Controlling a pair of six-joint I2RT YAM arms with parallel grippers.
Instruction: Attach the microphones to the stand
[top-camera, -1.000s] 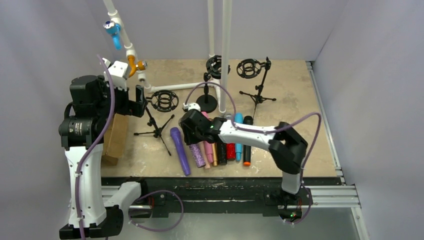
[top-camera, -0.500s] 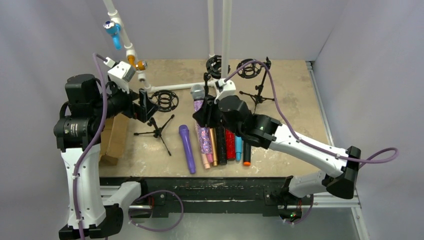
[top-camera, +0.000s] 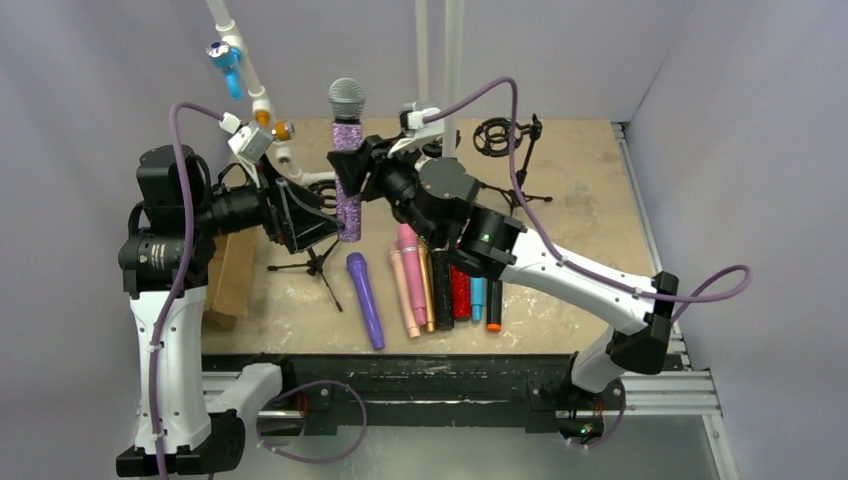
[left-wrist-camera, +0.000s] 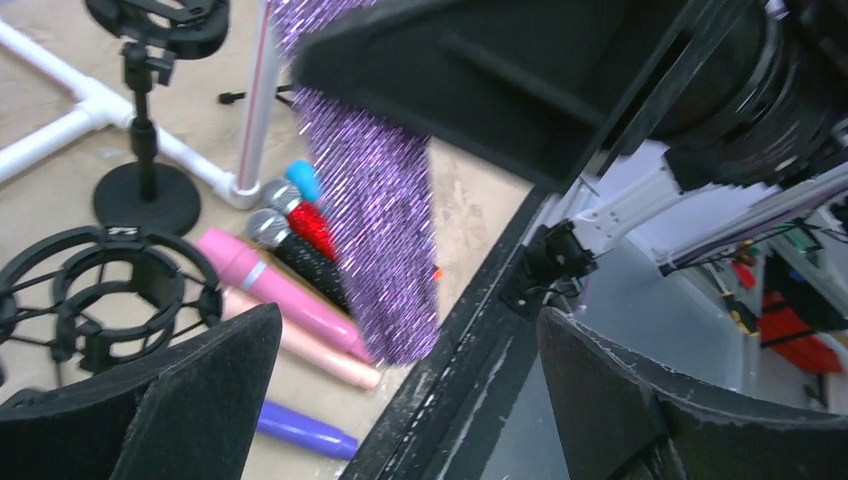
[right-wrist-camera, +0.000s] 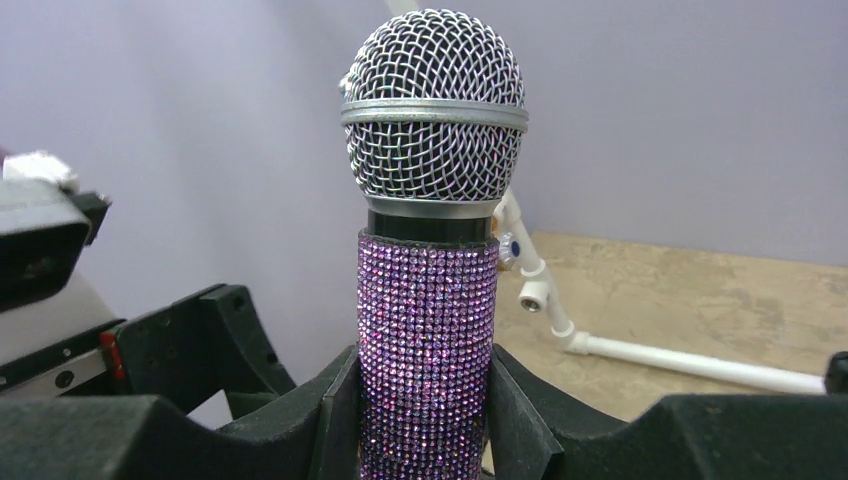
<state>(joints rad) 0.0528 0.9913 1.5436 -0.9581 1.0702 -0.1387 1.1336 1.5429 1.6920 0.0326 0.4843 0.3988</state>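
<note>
Above the bench (top-camera: 600, 200), right claw (right-wrist-camera: 425, 420) clamps purple glitter microphone (top-camera: 347, 130) upright, head up; left claw (top-camera: 300, 212) gapes wide beside its lower end, nearer shock-mount stand (left-wrist-camera: 110, 290).

Your left wrist view shows the glitter microphone (left-wrist-camera: 375, 230) blurred, its upper end lost at the frame's top.

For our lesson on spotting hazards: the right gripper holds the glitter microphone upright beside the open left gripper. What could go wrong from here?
1. The right gripper pinches the glitter microphone only at mid-body; a slip could drop it among the microphones lying below.
2. The left gripper stands open close beside it, so the arms may collide.
3. The small stand rests on thin tripod legs and might tip when pushed.
</note>
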